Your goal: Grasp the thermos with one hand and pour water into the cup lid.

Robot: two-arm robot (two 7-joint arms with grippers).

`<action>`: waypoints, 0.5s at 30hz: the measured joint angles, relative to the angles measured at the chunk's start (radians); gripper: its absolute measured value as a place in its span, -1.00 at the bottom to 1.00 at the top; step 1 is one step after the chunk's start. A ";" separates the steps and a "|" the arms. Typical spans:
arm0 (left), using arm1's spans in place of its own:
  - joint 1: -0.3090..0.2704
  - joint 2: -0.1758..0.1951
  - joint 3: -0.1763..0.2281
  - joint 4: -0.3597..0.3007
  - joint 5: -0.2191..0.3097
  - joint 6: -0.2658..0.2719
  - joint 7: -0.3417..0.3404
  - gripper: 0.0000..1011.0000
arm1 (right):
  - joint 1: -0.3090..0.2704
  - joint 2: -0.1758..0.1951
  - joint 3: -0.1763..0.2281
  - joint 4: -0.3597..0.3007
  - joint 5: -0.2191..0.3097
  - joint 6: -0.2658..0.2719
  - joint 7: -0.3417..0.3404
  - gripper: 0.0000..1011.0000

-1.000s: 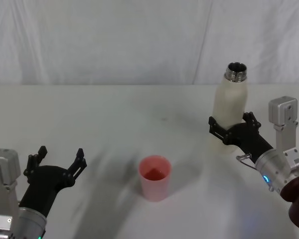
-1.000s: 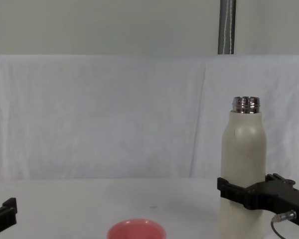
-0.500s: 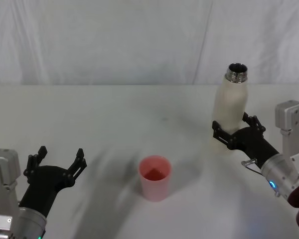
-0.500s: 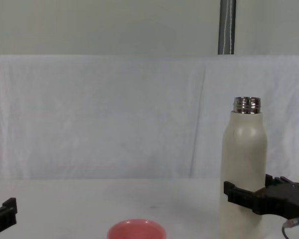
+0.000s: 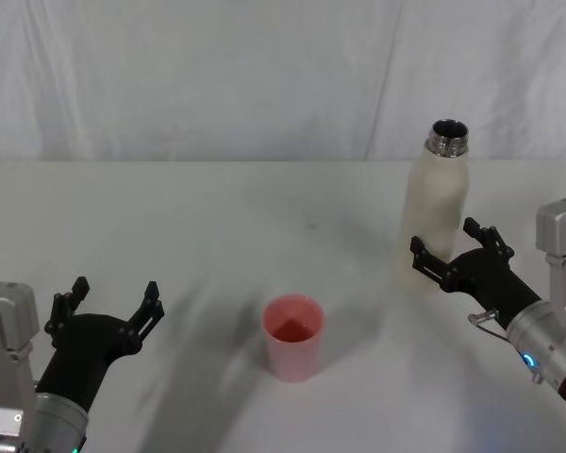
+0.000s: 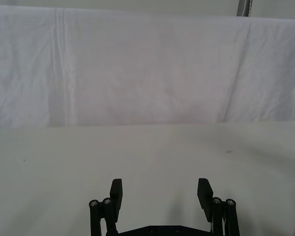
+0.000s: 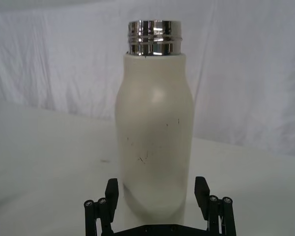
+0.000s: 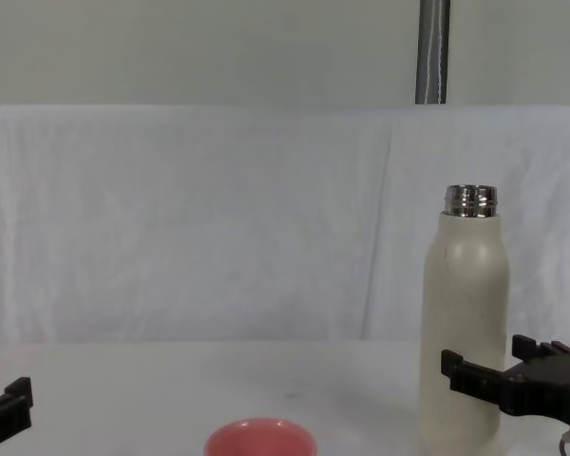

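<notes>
White table (image 5: 217, 217); right hand (image 5: 457, 258) fingers spread, empty, beside upright thermos (image 5: 435, 203).

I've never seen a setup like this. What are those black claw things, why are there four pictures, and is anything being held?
You are looking at one robot with two arms, each ending in a black gripper. The four pictures show the same moment: one from a camera on its head looking down, one from its chest looking across the table, and one from each wrist.

On the white table stand a tall cream thermos with its steel neck uncapped, and a small pink cup lid nearer the robot.

The right gripper sits beside the thermos's lower part, jaws open on either side of it, not squeezing it. The left gripper waits at the table's near left, jaws open around nothing. So nothing is held right now.
</notes>
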 joint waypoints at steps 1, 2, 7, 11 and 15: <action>0.000 0.000 0.000 0.000 0.000 0.000 0.000 0.98 | -0.006 0.001 0.001 -0.009 0.006 0.001 0.001 0.98; 0.000 0.000 0.000 0.000 0.000 0.000 0.000 0.98 | -0.010 0.001 0.002 -0.013 0.009 0.001 0.001 0.98; 0.000 0.000 0.000 0.000 0.000 0.000 0.000 0.98 | -0.036 0.004 0.008 -0.061 0.031 0.006 0.005 0.98; 0.000 0.000 0.000 0.000 0.000 0.000 0.000 0.98 | -0.060 0.012 0.011 -0.109 0.043 0.009 0.005 0.98; 0.000 0.000 0.000 0.000 0.000 0.000 0.000 0.98 | -0.088 0.021 0.016 -0.155 0.050 0.014 -0.001 0.98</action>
